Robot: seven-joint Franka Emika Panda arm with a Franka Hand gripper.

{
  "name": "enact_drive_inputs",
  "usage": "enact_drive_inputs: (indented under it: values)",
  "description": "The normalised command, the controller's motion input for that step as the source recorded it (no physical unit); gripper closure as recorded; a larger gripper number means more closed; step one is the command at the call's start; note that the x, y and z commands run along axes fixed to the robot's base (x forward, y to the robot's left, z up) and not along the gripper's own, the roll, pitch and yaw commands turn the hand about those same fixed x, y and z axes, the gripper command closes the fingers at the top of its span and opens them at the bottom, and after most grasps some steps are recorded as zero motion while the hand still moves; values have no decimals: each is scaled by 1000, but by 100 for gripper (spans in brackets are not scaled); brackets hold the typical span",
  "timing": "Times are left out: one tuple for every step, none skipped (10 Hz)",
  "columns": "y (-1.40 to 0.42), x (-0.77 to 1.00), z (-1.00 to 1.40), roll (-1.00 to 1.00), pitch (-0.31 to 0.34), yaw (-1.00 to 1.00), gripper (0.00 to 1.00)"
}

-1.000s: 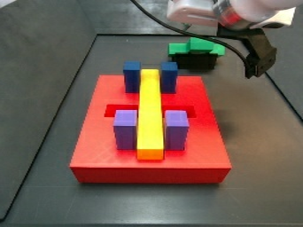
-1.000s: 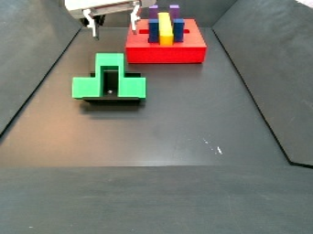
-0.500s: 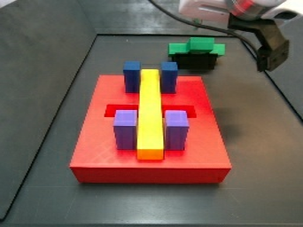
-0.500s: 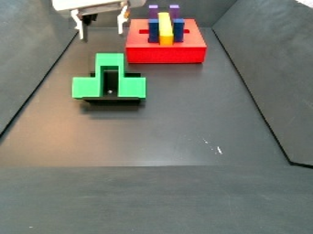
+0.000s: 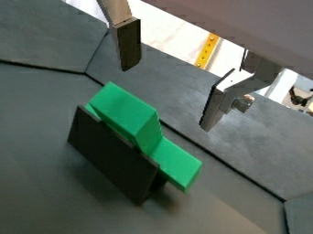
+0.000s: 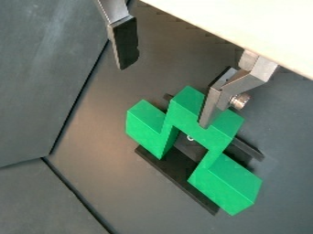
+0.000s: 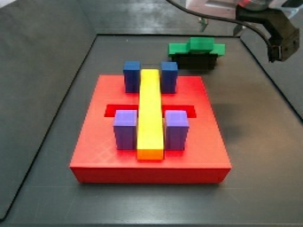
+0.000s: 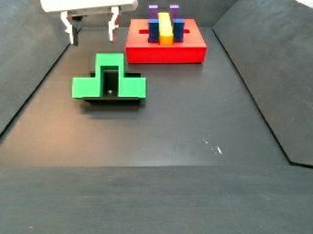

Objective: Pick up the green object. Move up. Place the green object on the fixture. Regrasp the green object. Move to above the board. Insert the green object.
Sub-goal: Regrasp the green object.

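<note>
The green object (image 8: 109,80), bright, bridge-shaped with a raised middle, was seen resting on the fixture (image 5: 113,158), well apart from the board (image 7: 151,142). The gripper (image 6: 175,70) was held above it, jaws spread, nothing between the fingers (image 5: 127,43). Bare dark floor (image 8: 184,137) was left around the fixture; side walls were close by.

The robot's pincer (image 8: 91,26) hangs in the air with its two flat silver fingers (image 5: 127,44) spread wide apart, pointing down, nothing held between them.
</note>
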Motion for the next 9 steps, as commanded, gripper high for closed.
enact_drive_inputs:
  values:
    - [0, -511, 0, 9, -63, 0, 0]
    - [-106, -457, 100, 9, -131, 0, 0]
    - [-100, -366, 0, 77, -126, 0, 0]
    - [-94, -160, 0, 120, -71, 0, 0]
    - [-151, 0, -51, 51, -46, 43, 0]
    - [-149, 29, -140, 0, -103, 26, 0]
    - [-123, 83, -286, 0, -134, 14, 0]
    - [-117, 91, -414, 286, -89, 0, 0]
    - [-106, 111, -423, 503, -23, 0, 0]
